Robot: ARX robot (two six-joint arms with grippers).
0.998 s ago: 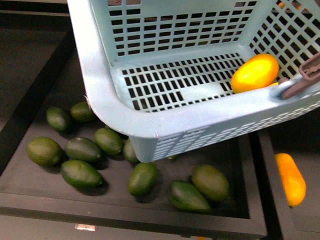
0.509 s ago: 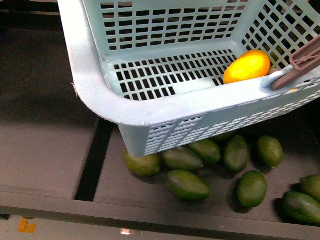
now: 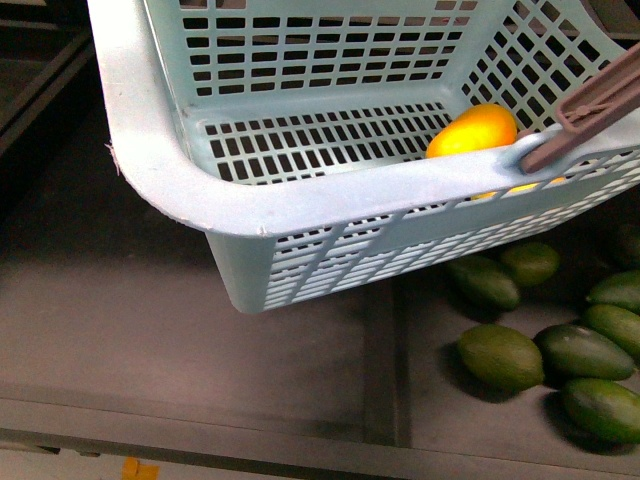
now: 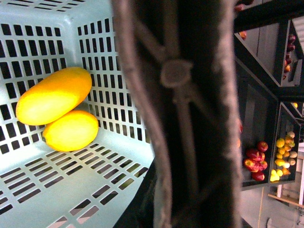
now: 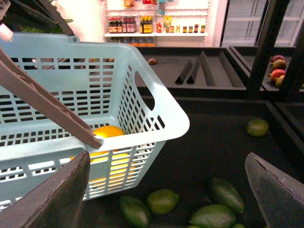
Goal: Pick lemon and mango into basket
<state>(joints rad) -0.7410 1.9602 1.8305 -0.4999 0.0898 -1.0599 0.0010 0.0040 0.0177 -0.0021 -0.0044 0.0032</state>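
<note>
Short oval orange-yellow lemon [image 4: 70, 130] and elongated orange-yellow mango [image 4: 53, 95] lie touching inside the pale blue-green slotted plastic basket [image 3: 300, 200]. Keep it level. Right gripper [image 5: 166, 199] jaws apart, empty; left jaws indeterminable.

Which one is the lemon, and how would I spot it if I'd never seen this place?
Find the big pale blue basket with slotted sides. Two yellow-orange fruits lie touching in one corner of it. The lemon is the shorter, rounder one; the mango pressed against it is longer. The dark green fruits are outside the basket, on the dark shelf.
</note>
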